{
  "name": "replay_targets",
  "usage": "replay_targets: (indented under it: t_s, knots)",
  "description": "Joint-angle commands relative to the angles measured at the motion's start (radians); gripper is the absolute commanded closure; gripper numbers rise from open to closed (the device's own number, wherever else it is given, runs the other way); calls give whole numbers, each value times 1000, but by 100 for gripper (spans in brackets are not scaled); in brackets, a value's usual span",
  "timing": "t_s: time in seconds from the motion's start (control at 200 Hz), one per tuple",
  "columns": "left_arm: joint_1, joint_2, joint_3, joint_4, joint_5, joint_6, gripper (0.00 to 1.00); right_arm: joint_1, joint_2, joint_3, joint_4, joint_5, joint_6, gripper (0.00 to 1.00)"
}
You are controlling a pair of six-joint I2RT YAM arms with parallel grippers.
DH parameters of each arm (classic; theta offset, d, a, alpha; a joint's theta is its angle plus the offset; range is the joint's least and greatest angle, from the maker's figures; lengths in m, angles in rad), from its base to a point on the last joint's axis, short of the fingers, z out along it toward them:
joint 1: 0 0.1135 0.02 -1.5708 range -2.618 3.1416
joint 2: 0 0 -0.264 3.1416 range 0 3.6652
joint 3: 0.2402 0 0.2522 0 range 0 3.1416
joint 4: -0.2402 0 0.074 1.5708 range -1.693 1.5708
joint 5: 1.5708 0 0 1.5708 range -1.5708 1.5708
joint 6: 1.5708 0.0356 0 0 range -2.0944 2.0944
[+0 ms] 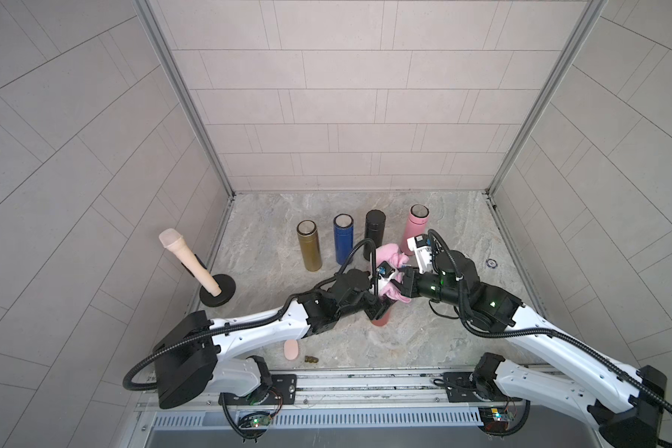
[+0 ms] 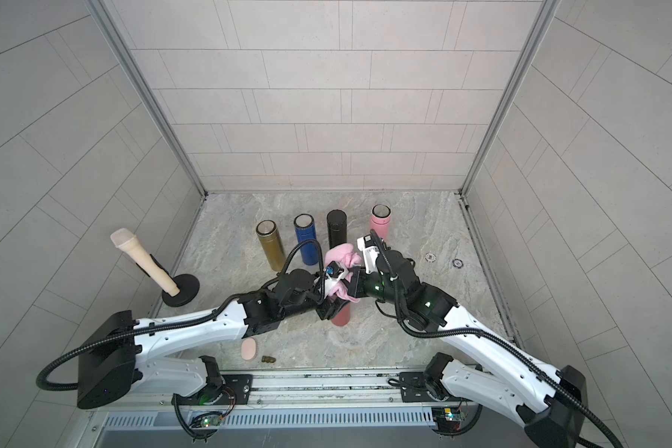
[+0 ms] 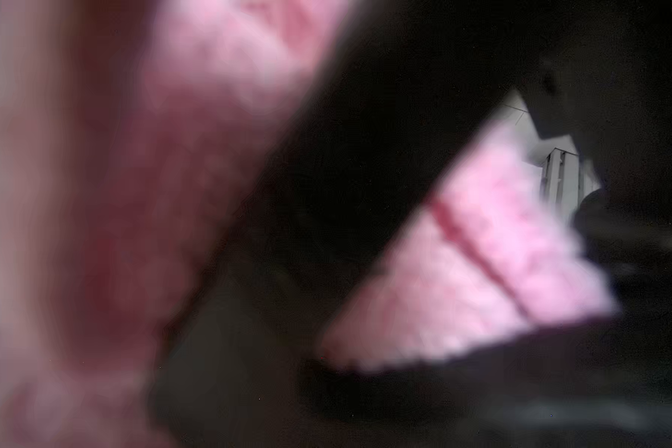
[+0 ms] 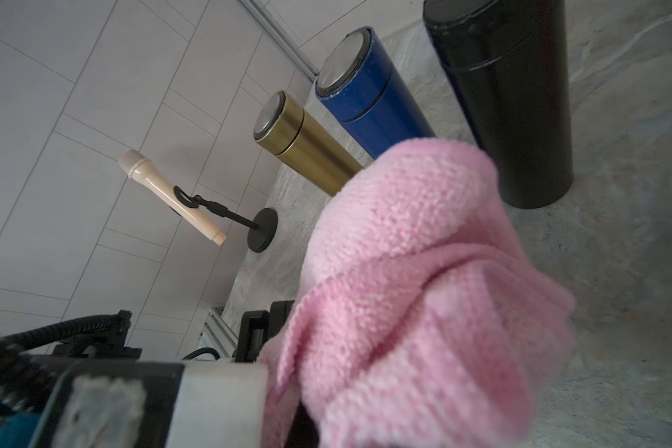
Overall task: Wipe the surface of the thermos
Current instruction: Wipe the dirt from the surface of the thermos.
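Note:
A dusty-red thermos stands mid-floor, mostly hidden under the arms, with only its lower end showing in both top views. My left gripper is shut on its lower body. In the left wrist view the cloth is a pink blur right in front of the lens. A fluffy pink cloth is draped over the thermos's upper part, and my right gripper is shut on it. The cloth takes up much of the right wrist view and hides the jaws.
A gold thermos, a blue one, a black one and a pink one stand in a row behind. A beige microphone leans on a black stand at the left wall. A pink oval and a small brown piece lie near the front.

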Motion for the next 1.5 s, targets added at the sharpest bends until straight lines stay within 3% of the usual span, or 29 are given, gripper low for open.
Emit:
replay_targets:
  t_s: [0.0,0.185,0.355,0.645,0.921,1.211,1.496]
  knots:
    - [-12,23,27,23,53,-4,100,3,55,40,-15,79,-55,100]
    - [-11,17,28,25,22,-14,100,15,92,22,5,-55,-62,100]
    - [-7,20,36,1,-2,-14,100,16,-72,-75,-84,-153,-56,100]
    - [-5,14,46,-12,-5,-7,100,16,-342,-109,-236,-64,-76,100]
    - [-6,44,78,-19,38,-3,100,15,-141,-28,-133,-68,-135,100]
    - [-6,42,84,-20,44,-10,100,-35,-6,24,-131,138,-174,100]
    - [-7,32,79,-27,13,-13,100,5,29,10,-46,-178,-120,100]
